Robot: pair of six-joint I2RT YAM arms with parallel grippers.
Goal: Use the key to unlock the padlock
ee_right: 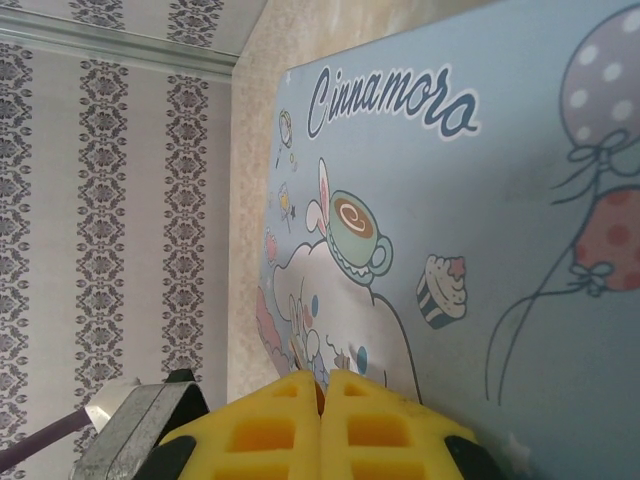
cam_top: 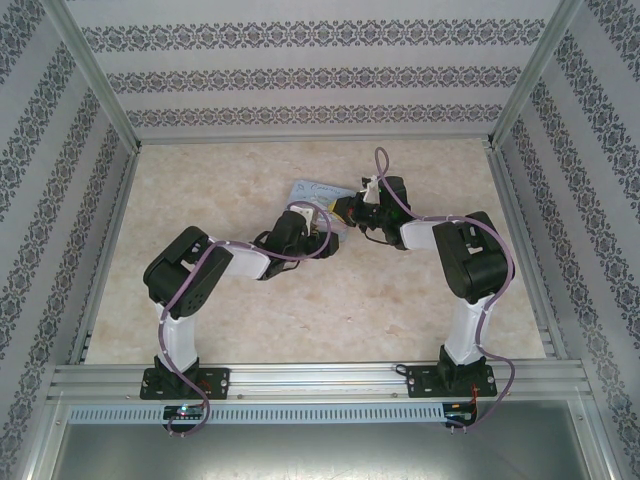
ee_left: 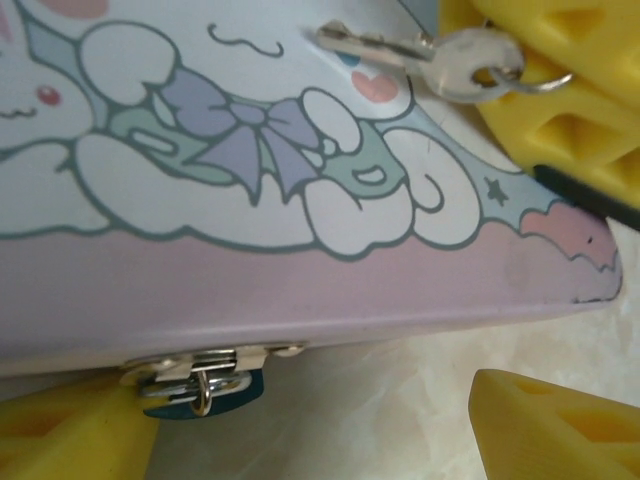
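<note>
The padlock, which hangs at the tin box's (ee_left: 300, 285) front edge, is straddled by the spread left gripper (ee_left: 315, 430), presumably for bracing. Above the tin box, the key (ee_left: 400, 45) is pinched by the right gripper (ee_right: 320, 392).

The tin box (ee_right: 500, 250) has a pastel-blue lid printed with a white cartoon animal, spotted blue and pink balloons, a cupcake and dark-blue script. Its side fades to lilac with pink clouds. The padlock (ee_left: 205, 395) has a dark teal body and a silvery shackle, and the key (ee_left: 420, 52) is plain silver. The left gripper (ee_left: 305, 400) and the right gripper (ee_right: 320, 385) have bright yellow fingers (black behind them). The table (cam_top: 400, 300) is marbled beige, and the walls (cam_top: 300, 75) are white with grey damask stripes.
</note>
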